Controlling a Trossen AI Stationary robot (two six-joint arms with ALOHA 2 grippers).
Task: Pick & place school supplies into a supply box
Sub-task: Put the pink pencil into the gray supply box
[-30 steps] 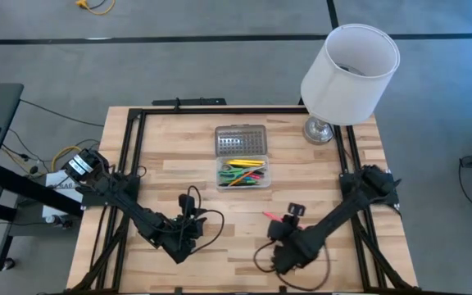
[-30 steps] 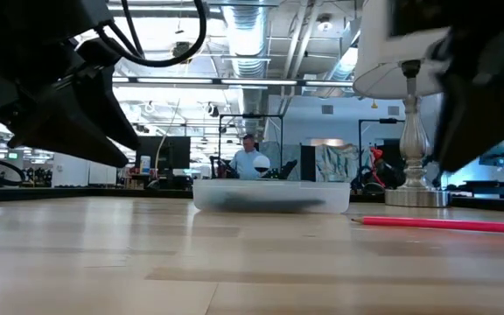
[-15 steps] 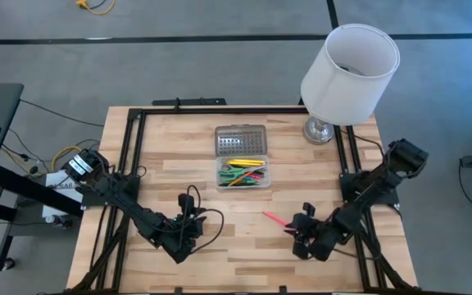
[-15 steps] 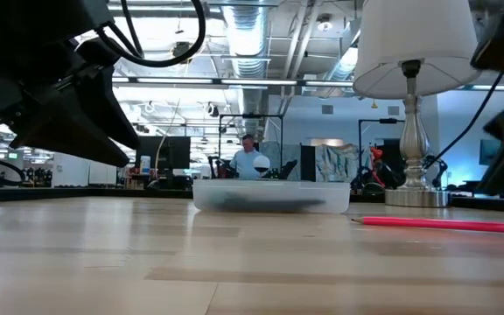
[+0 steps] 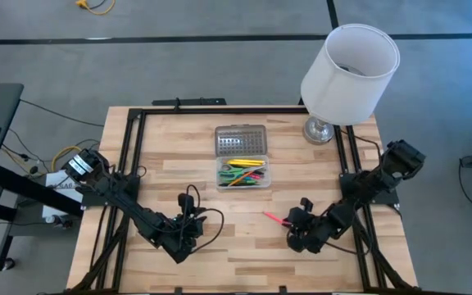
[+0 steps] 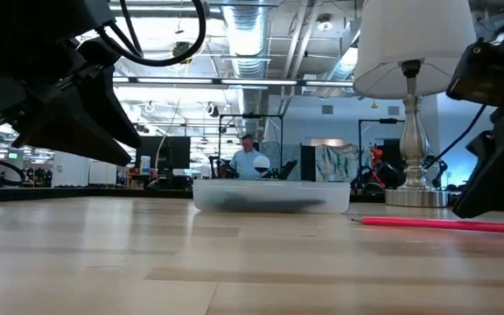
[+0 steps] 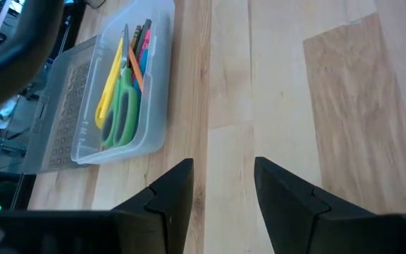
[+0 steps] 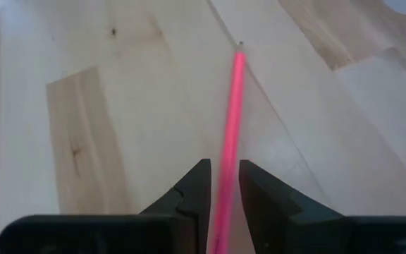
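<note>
Pink pencil [image 8: 230, 127] between right fingers [image 8: 194, 190]

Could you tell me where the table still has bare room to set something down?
Bare wood lies between the supply box and the table's left edge, and along the front between both grippers. It is crowded around the pink pencil at the right gripper and by the lamp.

1. Bright, even overhead light on the table [image 5: 179, 172].
2. In the low view, ceiling lights [image 6: 234, 35] glare and the dark arms stand silhouetted.
3. Near tabletop there is blurred.
4. The pink pencil [image 8: 230, 127] looks sharp there.
</note>
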